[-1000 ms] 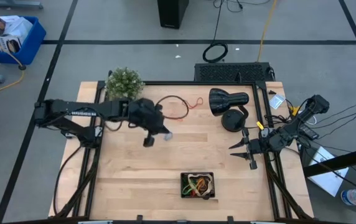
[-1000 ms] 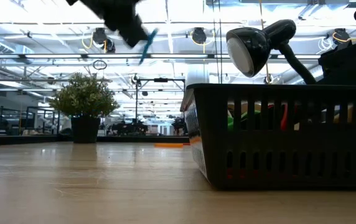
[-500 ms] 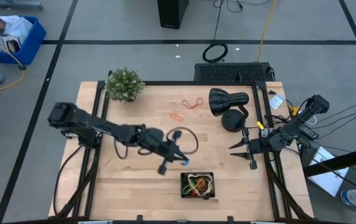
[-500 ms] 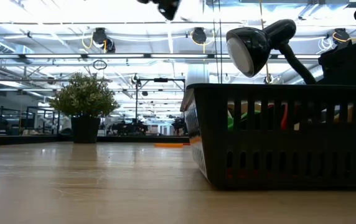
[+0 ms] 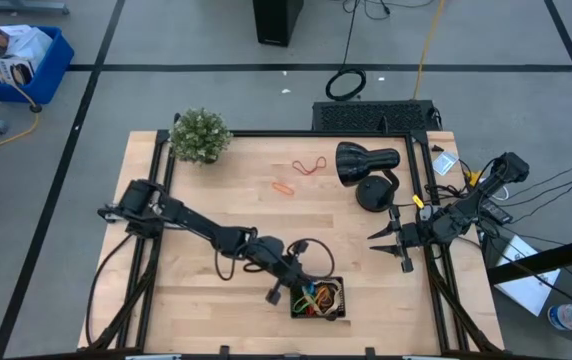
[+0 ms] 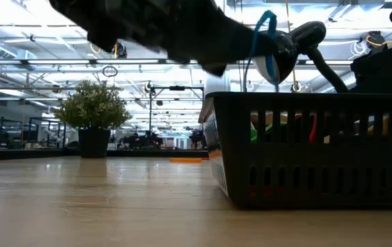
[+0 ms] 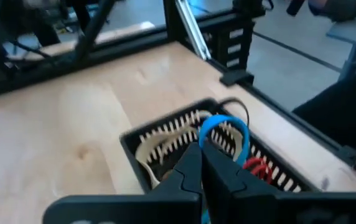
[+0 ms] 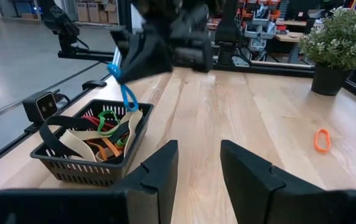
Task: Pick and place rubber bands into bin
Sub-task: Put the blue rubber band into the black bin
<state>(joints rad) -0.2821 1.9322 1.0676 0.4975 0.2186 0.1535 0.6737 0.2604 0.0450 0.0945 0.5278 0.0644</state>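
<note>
My left gripper (image 5: 299,289) is shut on a blue rubber band (image 7: 224,129) just above the left rim of the bin (image 5: 318,298), a small black slatted tray holding several bands in red, orange, green and tan. The band also shows in the right wrist view (image 8: 123,87) and the low view (image 6: 265,45). An orange band (image 5: 283,187) and a red band (image 5: 310,166) lie flat on the table at the far side. My right gripper (image 5: 384,238) is open and empty at the table's right edge. My left gripper pinches the blue band (image 7: 206,140) between its two fingertips at one point of the loop. The fingers slant down toward the bin from the table's left. Part of the loop (image 8: 127,98) stands up above the fingertips and part hangs below them, clear of the table, above the bin.
A black desk lamp (image 5: 364,165) stands at the far right and a small potted plant (image 5: 199,135) at the far left corner. The orange band also shows in the right wrist view (image 8: 322,140). Bare wood lies between the bin and the right gripper.
My left gripper has swept from the far left-middle of the table toward the near edge and the right, carrying the blue band. It has come down low over the bin's left rim and has stayed shut on the band.
</note>
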